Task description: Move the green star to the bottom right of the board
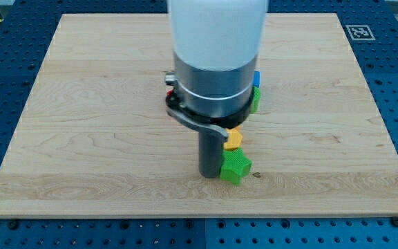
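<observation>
Wooden board [81, 138] on a blue perforated bench carries all parts; we have no gripper, only a rod, so no open or closed state applies. Our tip [211, 176] touches the green star [235, 167] from the view's left, placed to push it rightward; a yellow block [233, 139] sits just above the star; green [255, 100] and blue [257, 78] blocks lie further up, partly hidden.

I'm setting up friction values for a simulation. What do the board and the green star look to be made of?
The board looks like pale, smooth-finished wood: grain lines run across it. The green star, touching the right of my tip, looks like matte moulded plastic or painted wood; its even, saturated colour leaves that open.
</observation>
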You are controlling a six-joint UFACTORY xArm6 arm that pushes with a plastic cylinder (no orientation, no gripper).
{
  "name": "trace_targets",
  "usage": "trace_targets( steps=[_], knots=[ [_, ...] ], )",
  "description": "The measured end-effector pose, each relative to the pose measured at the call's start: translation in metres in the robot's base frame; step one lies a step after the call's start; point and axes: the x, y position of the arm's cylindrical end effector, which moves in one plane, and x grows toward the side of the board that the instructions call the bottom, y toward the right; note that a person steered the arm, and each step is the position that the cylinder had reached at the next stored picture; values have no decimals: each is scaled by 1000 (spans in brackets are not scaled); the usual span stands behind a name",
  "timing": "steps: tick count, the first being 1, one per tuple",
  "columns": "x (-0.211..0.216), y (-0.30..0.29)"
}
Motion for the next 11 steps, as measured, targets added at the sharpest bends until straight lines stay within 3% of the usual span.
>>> trace_targets(
  steps=[5,11],
  knots=[
    [8,84],
    [5,123]
  ],
)
